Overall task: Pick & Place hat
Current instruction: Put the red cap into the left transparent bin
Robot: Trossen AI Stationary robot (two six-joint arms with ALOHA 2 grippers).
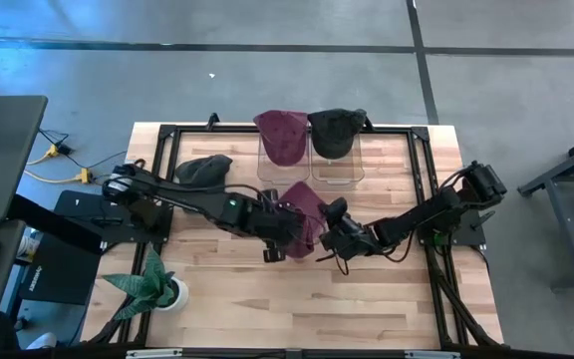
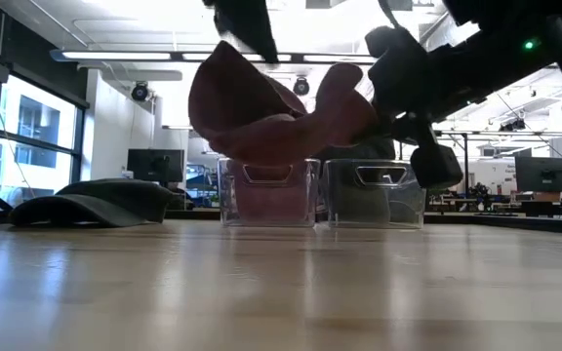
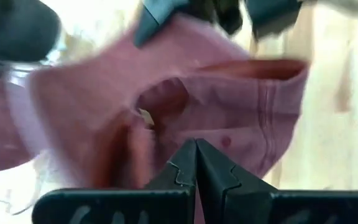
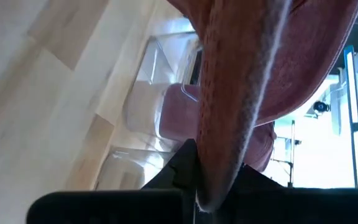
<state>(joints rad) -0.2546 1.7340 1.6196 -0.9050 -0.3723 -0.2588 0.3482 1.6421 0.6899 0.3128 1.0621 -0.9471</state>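
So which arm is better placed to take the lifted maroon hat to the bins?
Probably the right. Only the right gripper pinches the maroon hat held above the table, but the left bin, already holding a maroon hat, lies nearer the left arm's side.

**Count of things on the table**

Four hats: two maroon, one (image 1: 304,214) held up between the arms and one (image 1: 281,135) on a clear bin; two dark, one (image 1: 336,131) on the other bin and one (image 1: 202,169) lying flat. Two clear bins, left (image 2: 267,192) and right (image 2: 375,193). Two grippers, left (image 1: 279,231) and right (image 1: 333,235). One potted plant (image 1: 147,286).
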